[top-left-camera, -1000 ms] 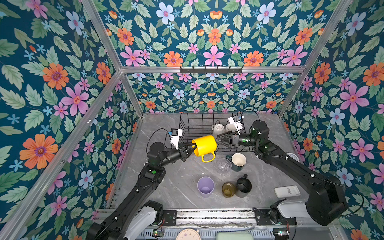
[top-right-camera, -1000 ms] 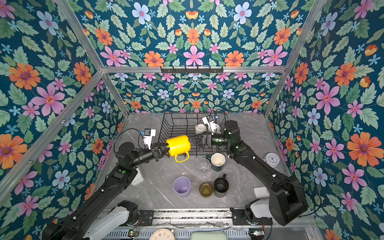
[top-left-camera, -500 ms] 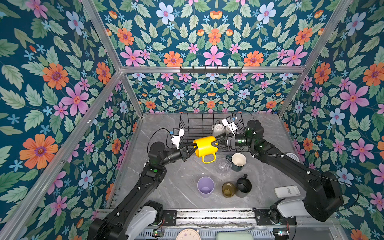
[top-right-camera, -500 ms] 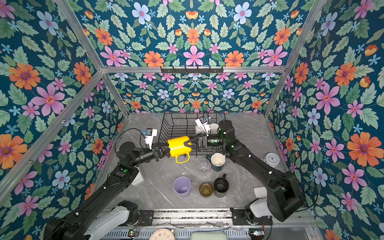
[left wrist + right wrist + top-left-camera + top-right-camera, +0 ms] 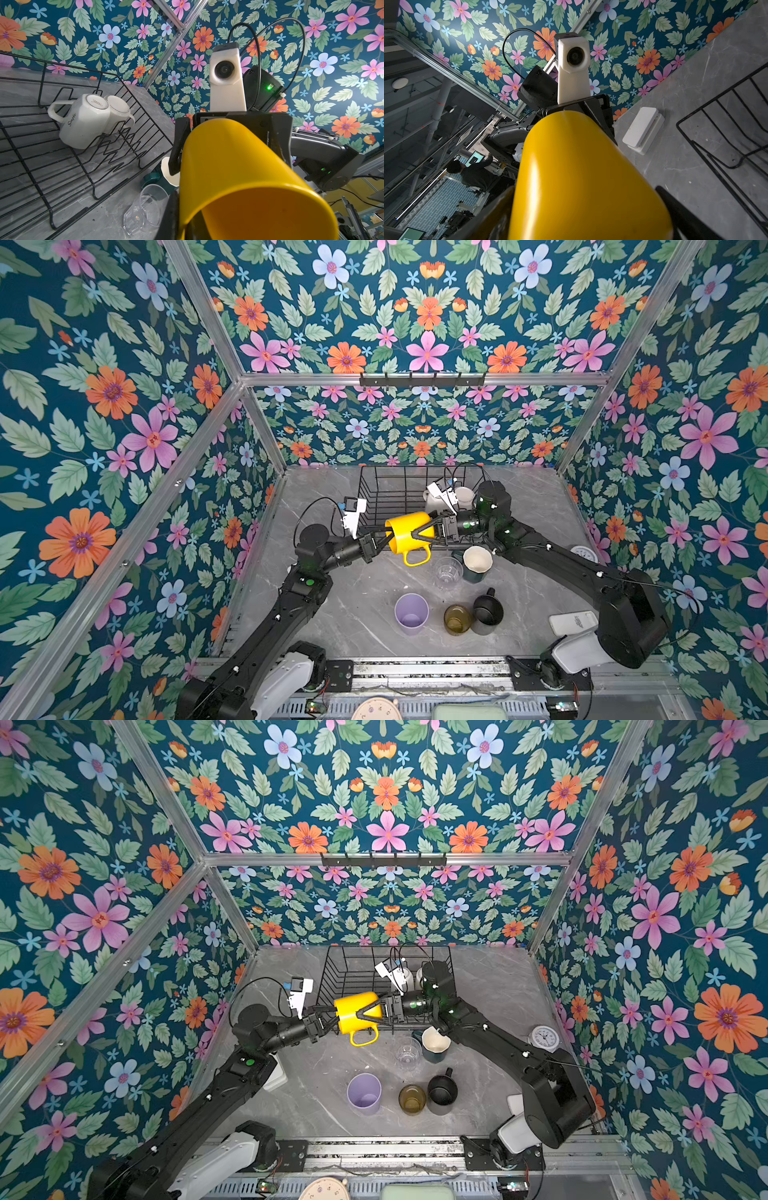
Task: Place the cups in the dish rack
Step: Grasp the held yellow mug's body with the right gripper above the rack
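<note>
In both top views a yellow mug (image 5: 409, 533) (image 5: 357, 1011) hangs on its side above the front edge of the dish rack (image 5: 374, 489) (image 5: 340, 973). My left gripper (image 5: 384, 536) (image 5: 182, 224) is shut on its rim. My right gripper (image 5: 415, 534) (image 5: 581, 218) is open, its fingers straddling the mug's base end. Two white mugs (image 5: 83, 122) (image 5: 119, 108) lie upside down in the rack. On the table stand a clear glass (image 5: 448, 572), a dark green mug (image 5: 477, 564), a lilac tumbler (image 5: 411, 614), an amber glass (image 5: 457, 619) and a black mug (image 5: 487, 614).
A small white alarm clock (image 5: 584, 554) sits near the right wall. White boxes lie by each arm's base (image 5: 573, 622) (image 5: 276, 1073). A black hook rail (image 5: 422, 379) hangs on the back wall. The rack's upright dividers (image 5: 116, 149) stand next to the white mugs.
My right gripper has moved left from just right of the yellow mug and now straddles its base. The left gripper and the mug have barely shifted.
</note>
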{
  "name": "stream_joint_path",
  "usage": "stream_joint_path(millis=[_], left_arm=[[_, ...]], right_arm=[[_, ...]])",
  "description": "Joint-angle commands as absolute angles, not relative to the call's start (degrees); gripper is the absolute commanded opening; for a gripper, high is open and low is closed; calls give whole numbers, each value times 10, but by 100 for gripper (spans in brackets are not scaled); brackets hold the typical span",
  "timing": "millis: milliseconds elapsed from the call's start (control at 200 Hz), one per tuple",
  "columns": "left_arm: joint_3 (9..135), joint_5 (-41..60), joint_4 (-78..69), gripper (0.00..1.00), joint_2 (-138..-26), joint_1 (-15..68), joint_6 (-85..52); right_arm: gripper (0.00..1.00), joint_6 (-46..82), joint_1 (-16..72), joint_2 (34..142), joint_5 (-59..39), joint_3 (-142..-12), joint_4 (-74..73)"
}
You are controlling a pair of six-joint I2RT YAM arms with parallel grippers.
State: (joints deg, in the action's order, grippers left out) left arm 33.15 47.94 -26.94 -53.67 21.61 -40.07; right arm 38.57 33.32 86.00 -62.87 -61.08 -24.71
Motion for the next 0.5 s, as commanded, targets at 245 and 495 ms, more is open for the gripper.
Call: stream_joint_path(millis=[245, 495], left_arm=[[333, 498, -325, 0, -531, 217, -404], [333, 497, -324, 0, -531, 216, -408]], right_arm=[[87, 397, 341, 877, -616, -616, -258], [66, 395, 342, 881, -620, -619, -254]])
